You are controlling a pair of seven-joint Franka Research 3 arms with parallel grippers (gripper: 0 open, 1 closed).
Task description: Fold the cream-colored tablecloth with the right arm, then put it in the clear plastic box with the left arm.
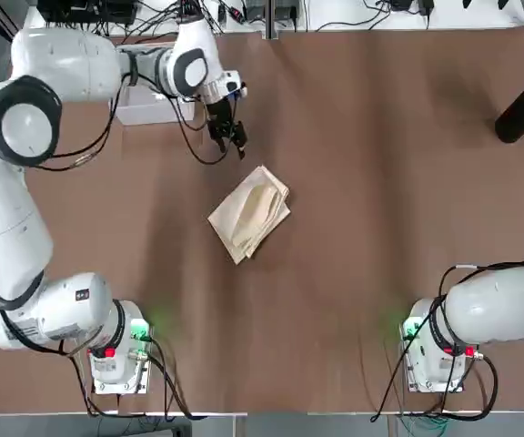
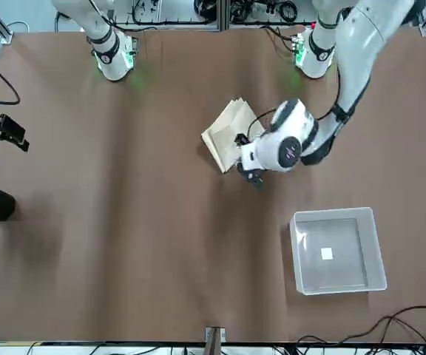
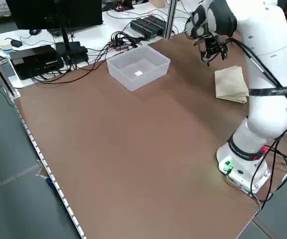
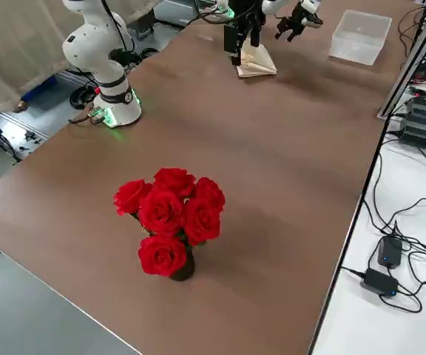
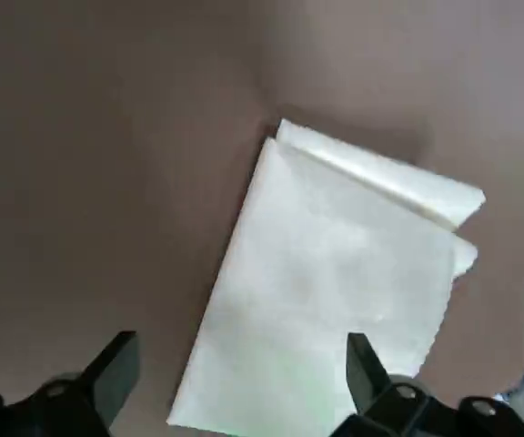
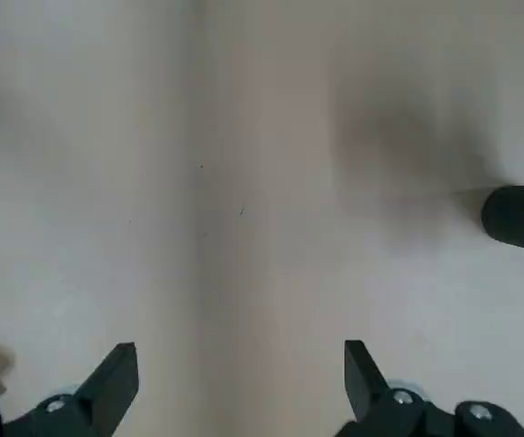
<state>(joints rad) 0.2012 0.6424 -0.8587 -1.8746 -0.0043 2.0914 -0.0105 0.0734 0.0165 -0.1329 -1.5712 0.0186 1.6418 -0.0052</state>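
The left claw (image 1: 233,148) hangs released above the brown counter (image 1: 335,228), with the cream-colored tablecloth (image 1: 246,218) lying folded just beside it, toward the robot's base and slightly right. Left of that claw sits the clear plastic box (image 2: 339,255); well apart to its right, the right claw (image 6: 241,350) is also released, near the black vase (image 1: 521,114) of red roses (image 4: 172,214)

And here in the middle of the frame sits the cream-colored tablecloth (image 1: 251,213), folded and tilted on the brown surface (image 1: 335,346)! Upper left, the left claw (image 1: 229,146) hangs near the clear plastic box (image 1: 144,107); dark vase (image 1: 523,111), upper right.
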